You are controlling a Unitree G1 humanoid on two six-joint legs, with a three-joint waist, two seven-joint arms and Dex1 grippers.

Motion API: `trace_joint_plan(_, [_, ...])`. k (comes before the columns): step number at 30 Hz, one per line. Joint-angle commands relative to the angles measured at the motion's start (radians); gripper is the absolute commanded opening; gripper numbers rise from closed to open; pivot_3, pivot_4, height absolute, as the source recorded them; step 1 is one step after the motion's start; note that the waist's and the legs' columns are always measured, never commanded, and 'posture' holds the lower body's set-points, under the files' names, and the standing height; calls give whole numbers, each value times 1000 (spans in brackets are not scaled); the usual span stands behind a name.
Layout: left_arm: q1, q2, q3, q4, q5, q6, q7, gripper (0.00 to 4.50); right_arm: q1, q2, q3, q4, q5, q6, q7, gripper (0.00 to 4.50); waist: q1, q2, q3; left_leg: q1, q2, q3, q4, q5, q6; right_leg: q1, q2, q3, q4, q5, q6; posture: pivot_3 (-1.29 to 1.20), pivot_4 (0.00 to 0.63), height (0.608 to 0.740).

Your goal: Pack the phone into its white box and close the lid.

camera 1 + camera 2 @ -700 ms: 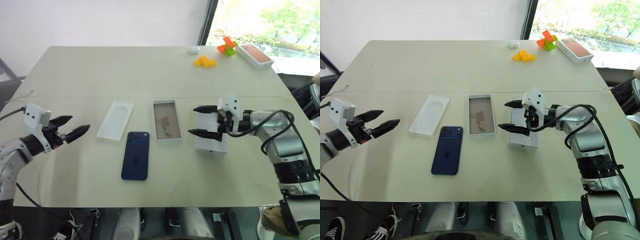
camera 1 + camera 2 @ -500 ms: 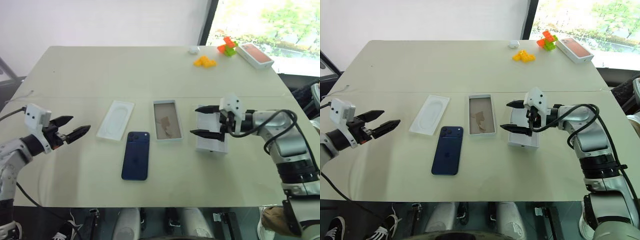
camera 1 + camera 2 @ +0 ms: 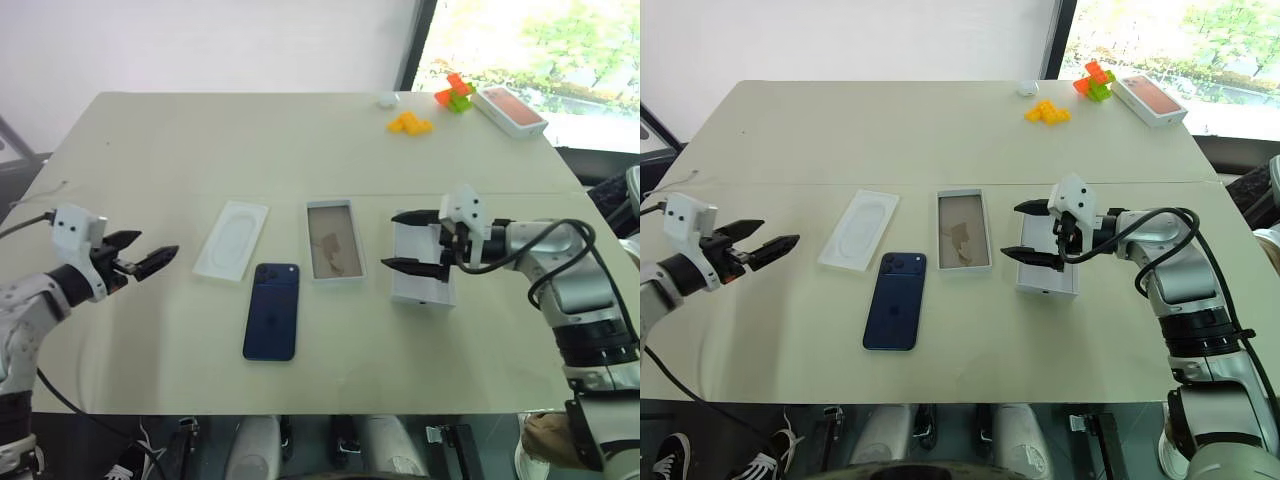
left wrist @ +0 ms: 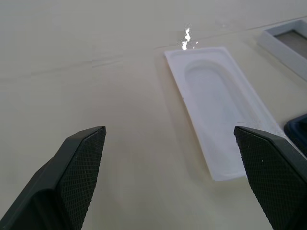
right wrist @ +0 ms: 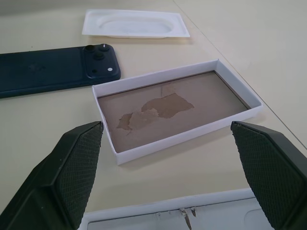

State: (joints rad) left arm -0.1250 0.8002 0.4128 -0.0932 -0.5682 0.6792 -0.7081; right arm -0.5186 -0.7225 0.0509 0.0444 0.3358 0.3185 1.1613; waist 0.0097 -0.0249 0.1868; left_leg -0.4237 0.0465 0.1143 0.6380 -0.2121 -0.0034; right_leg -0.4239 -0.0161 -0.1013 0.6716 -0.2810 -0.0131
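Head views: phone [image 3: 271, 311] flat on bench [image 3: 300, 140] at 7 o'clock of empty white box [image 3: 335, 240]; left end effector [image 3: 143, 258] and right end effector [image 3: 410, 241] both spread, empty, right above lid [image 3: 424, 283]. Left wrist view: phone cut off at frame edge beside thin tray [image 4: 220, 117]; risk of glossy, flat-lying body slipping from fingertips. Right wrist view: lid mostly out of frame, printed side hidden; risk of skewed seating jamming closure.

Silver-grey jointed arms with looping black cables, white blocks at the wrists, and black fingers [image 4: 79, 165] (cross-hatched inner pads).
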Motion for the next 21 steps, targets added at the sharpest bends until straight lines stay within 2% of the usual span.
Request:
trace_joint_plan(1, [-31, -9, 26, -40, -16, 7, 32, 4500, -14, 7, -21, -9, 8, -15, -7, 4451, 0, 0, 0, 0, 0, 0, 0, 0, 0, 0, 0, 0, 0, 0, 0, 0, 150, 737])
trace_joint_plan(7, [-44, -28, 23, -51, -11, -48, 24, 4500, -22, 6, -29, 1, 10, -12, -13, 4451, 0, 0, 0, 0, 0, 0, 0, 0, 0, 0, 0, 0, 0, 0, 0, 0, 150, 737])
trace_joint_plan(14, [-13, -8, 30, -38, -3, -127, -52, 4500, 9, -104, -119, 80, 46, -37, 78, 4451, 3, 0, 0, 0, 0, 0, 1, 0, 0, 0, 0, 0, 0, 0, 0, 0, 150, 737])
trace_joint_plan(21, [-25, -2, 11, 9, 13, -139, -57, 4500, 45, -133, -139, 102, 25, -73, 89, 4451, -2, 0, 0, 0, 0, 0, 1, 0, 0, 0, 0, 0, 0, 0, 0, 0, 150, 737])
